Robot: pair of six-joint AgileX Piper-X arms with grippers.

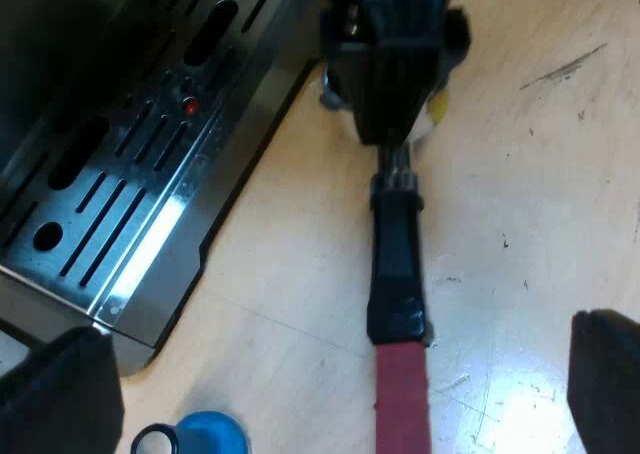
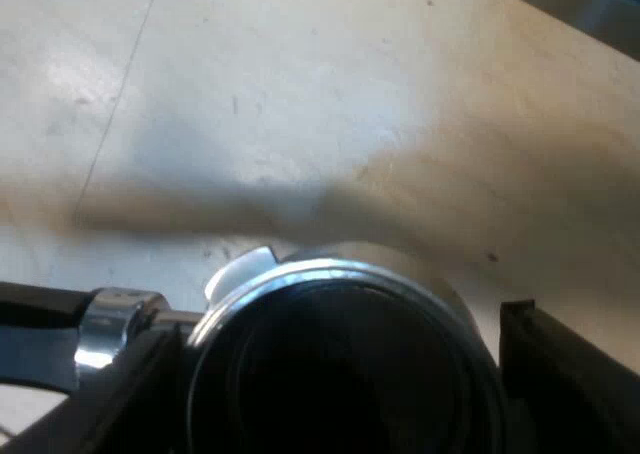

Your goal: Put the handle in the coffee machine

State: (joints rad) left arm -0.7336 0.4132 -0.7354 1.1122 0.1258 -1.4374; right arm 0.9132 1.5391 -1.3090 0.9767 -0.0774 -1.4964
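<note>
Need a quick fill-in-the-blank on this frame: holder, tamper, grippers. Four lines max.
1. The holder's dark handle ends in ___.
2. The tamper by the drip tray is ___.
3. The left gripper, over the handle, is ___.
4. The right gripper is at the holder's metal end, which is loose, not locked into the ___.

Missing words: red; blue; open; machine.
</note>
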